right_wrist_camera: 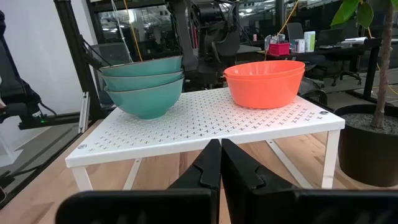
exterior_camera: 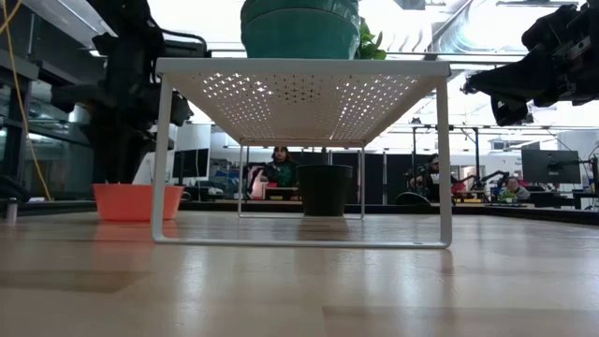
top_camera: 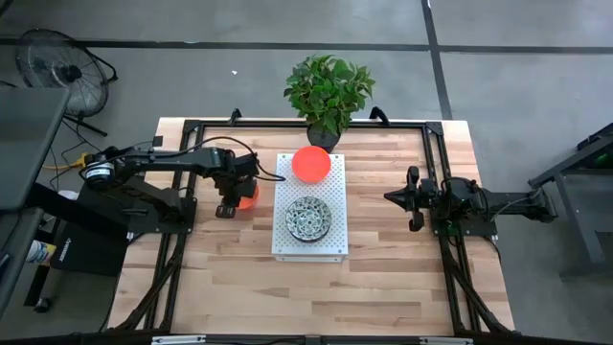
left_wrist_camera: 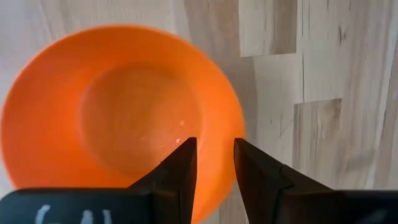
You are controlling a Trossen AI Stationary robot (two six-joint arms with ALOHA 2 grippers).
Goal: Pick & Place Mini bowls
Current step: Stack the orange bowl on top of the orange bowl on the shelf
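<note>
One orange mini bowl [top_camera: 248,195] [exterior_camera: 138,201] [left_wrist_camera: 112,112] sits by its base on the table, left of the white perforated rack [top_camera: 287,241] [right_wrist_camera: 205,121]. My left gripper [top_camera: 228,205] [left_wrist_camera: 214,148] hangs over it, pointing down and narrowly open, one finger over the bowl's inside and the other at the rim's outer side. On the rack stand orange bowls [top_camera: 311,164] [right_wrist_camera: 264,81] and a stack of three green-patterned bowls [top_camera: 307,218] [right_wrist_camera: 144,84]. My right gripper [top_camera: 389,197] [right_wrist_camera: 220,148] is shut, hovering right of the rack and touching nothing. My left gripper comes from above with its fingers either side of the orange bowl's rim [left_wrist_camera: 233,124], on the side away from the rack. I cannot tell whether the fingers touch the rim. The bowl stands flat on the table.
A potted plant [top_camera: 329,91] in a dark pot [exterior_camera: 325,190] stands at the table's far edge behind the rack. Black frame rails [top_camera: 433,163] run along the table's sides. Bare wood lies in front of the rack. People sit in the room beyond.
</note>
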